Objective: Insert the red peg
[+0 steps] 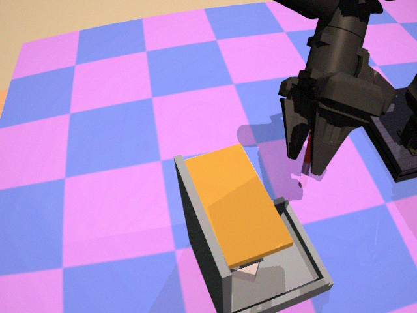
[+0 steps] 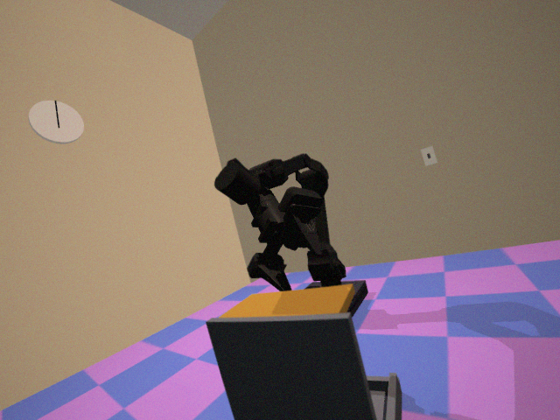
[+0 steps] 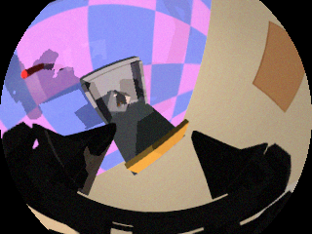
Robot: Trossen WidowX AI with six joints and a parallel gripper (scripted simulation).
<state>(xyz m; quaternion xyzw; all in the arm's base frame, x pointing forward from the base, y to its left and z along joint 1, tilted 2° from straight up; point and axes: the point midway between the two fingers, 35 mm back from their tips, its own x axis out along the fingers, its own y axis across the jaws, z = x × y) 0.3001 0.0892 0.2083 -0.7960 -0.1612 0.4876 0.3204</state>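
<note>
The red peg [image 1: 307, 151] [image 3: 25, 74] stands on the table beside the box, partly hidden behind a finger in the top view. My gripper [image 1: 305, 165] [image 3: 155, 131] is wide open and empty, above the table on the peg's side of the box; the peg is outside the fingers in the wrist view. The grey box [image 1: 202, 215] [image 2: 294, 366] has an orange roof [image 1: 242, 202] [image 2: 289, 302] [image 3: 158, 149] jutting from its back wall. The pale block [image 1: 251, 271] [image 3: 128, 99] shows partly below the roof. Its hole is hidden in the top view.
The arm's dark base [image 1: 389, 134] stands on the checkered table [image 1: 111, 131], beyond the peg. The box has low rims [image 1: 310, 250] around its floor and a tall back wall that rises to the roof. Room walls stand behind the table.
</note>
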